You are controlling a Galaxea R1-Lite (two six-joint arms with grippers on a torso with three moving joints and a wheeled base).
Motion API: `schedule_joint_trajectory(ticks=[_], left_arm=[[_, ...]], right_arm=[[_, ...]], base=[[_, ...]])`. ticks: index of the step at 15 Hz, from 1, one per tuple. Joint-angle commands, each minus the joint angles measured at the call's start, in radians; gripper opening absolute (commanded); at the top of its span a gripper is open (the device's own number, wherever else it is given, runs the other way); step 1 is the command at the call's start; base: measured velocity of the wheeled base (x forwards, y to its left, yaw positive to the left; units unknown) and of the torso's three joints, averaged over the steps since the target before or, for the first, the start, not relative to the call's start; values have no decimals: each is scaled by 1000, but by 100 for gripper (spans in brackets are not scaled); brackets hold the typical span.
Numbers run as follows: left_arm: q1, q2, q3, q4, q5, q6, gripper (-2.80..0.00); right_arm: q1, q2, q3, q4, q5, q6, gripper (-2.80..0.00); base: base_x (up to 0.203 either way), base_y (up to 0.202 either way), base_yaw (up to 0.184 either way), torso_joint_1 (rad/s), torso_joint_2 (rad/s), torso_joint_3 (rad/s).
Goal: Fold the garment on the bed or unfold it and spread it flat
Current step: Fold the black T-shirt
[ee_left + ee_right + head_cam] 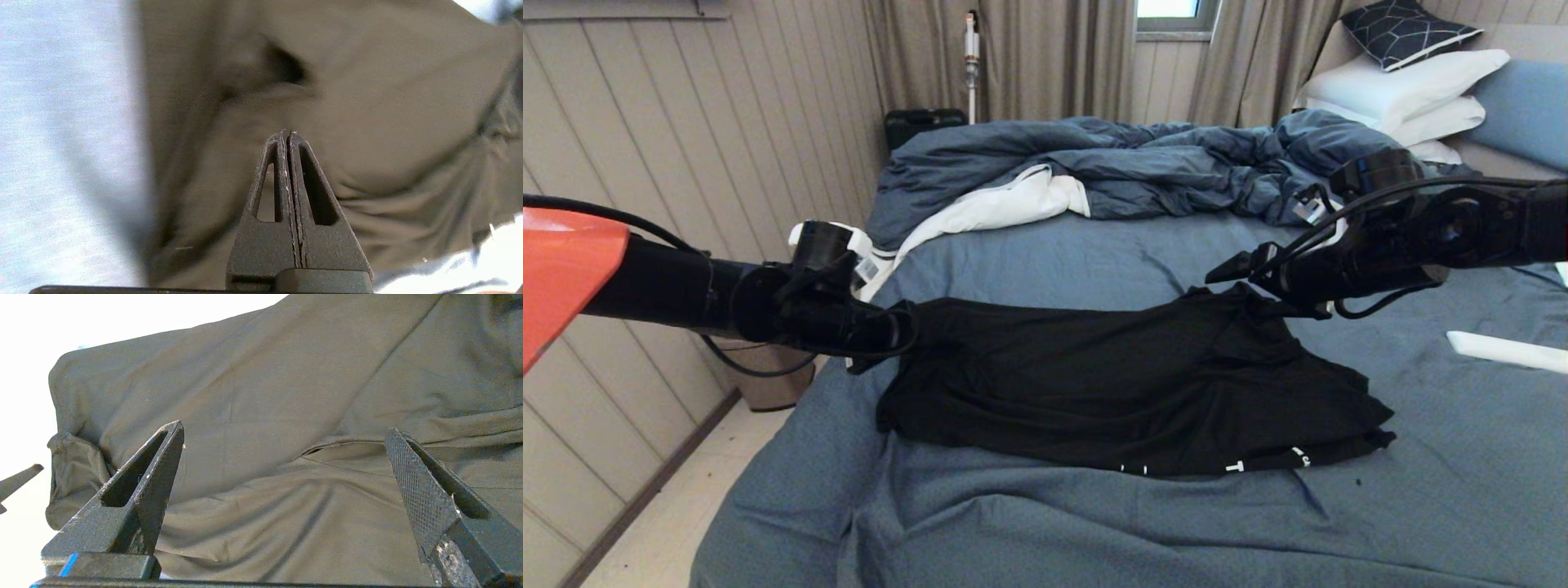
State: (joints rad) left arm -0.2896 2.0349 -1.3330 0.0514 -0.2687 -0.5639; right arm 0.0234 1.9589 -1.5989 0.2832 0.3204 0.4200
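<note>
We see the garment (pixel 1127 384), a black T-shirt, lying across the slate-blue sheet of the bed (pixel 1029 523), folded over itself with bits of white lettering (pixel 1235 467) peeking from its near edge. It sits toward the middle of the mattress, in front of the rumpled dark blue duvet (pixel 1111 167) with its white lining turned out.

Our left pincer (pixel 882 331) reaches in from the left at the shirt's left end. In the left wrist view its fingers (pixel 300 179) are pressed fully together, with black cloth just beyond the tips; we cannot tell whether any fabric is pinched between them.

Our right pincer (pixel 1241 273) hangs at the shirt's far right corner, above the cloth. In the right wrist view its two fingers (pixel 416 486) stand spread wide apart with nothing between them, the dark fabric lying below.

White pillows (pixel 1405 94) and a dark patterned cushion (pixel 1409 31) are stacked at the far right corner of the bed, and a white strip (pixel 1507 349) lies on the sheet to the right of the shirt.
</note>
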Motion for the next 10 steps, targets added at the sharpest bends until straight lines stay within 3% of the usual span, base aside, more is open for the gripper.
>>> schedule_joint_trajectory(ticks=[1,4,5,8,10], left_arm=[[-10,-4,11,-19,3,-4,-280],[-10,-17,30,-36,11,21,-280],[-10,-25,41,-38,11,32,0],[-10,-41,104,-168,3,53,0],[-10,-25,152,-263,5,124,0]], right_arm=[[0,-3,0,2,2,2,0],[0,-2,-1,2,2,3,0],[0,-2,0,1,2,3,0],[0,-2,1,1,2,2,0],[0,-2,1,1,2,2,0]], base=[[0,0,0,0,0,0],[0,0,0,0,0,0],[0,0,0,0,0,0],[0,0,0,0,0,0],[0,0,0,0,0,0]])
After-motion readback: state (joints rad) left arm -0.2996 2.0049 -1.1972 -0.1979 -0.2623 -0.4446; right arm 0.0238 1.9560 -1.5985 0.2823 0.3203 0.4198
